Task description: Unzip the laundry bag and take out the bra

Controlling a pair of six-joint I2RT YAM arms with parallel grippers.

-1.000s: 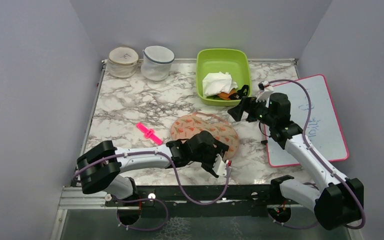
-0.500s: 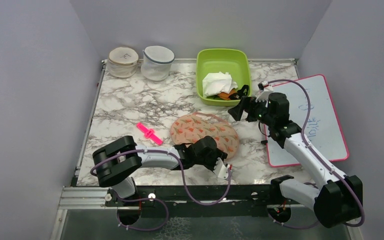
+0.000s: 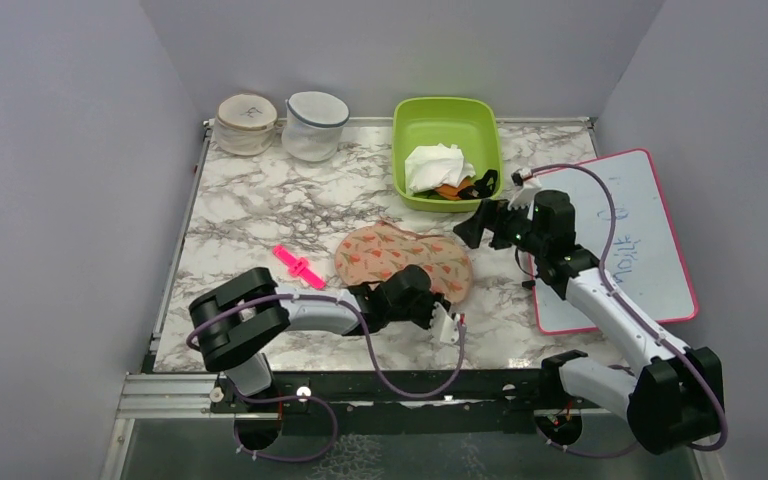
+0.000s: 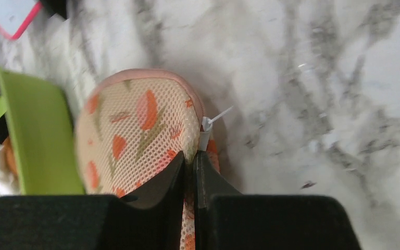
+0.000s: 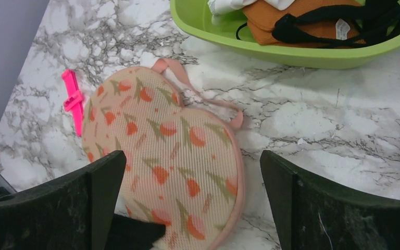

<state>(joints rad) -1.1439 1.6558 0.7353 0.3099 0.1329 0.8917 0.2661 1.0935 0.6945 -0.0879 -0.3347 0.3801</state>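
The laundry bag (image 3: pixel 400 258), a peach mesh case with orange motifs and pink edging, lies zipped in the middle of the marble table. My left gripper (image 3: pixel 428 292) reaches it from the near side. In the left wrist view this gripper (image 4: pixel 190 156) is shut on the laundry bag (image 4: pixel 135 125) at its edge, right below the white zip pull (image 4: pixel 205 129). My right gripper (image 3: pixel 470 228) hovers past the bag's far right side. From the right wrist camera the right gripper (image 5: pixel 192 156) stands open above the laundry bag (image 5: pixel 161 156), touching nothing. The bra is hidden.
A green tub (image 3: pixel 447 120) at the back holds a white cloth (image 3: pixel 435 165) and a black-and-orange garment (image 5: pixel 312 23). Two round mesh tubs (image 3: pixel 246 122) (image 3: pixel 316 124) stand at the back left. A pink clip (image 3: pixel 298 266) lies left of the bag. A whiteboard (image 3: pixel 630 240) lies on the right.
My left gripper has closed on the bag's edge and its arm has come down. The bag has slid slightly left. The right gripper barely moved.
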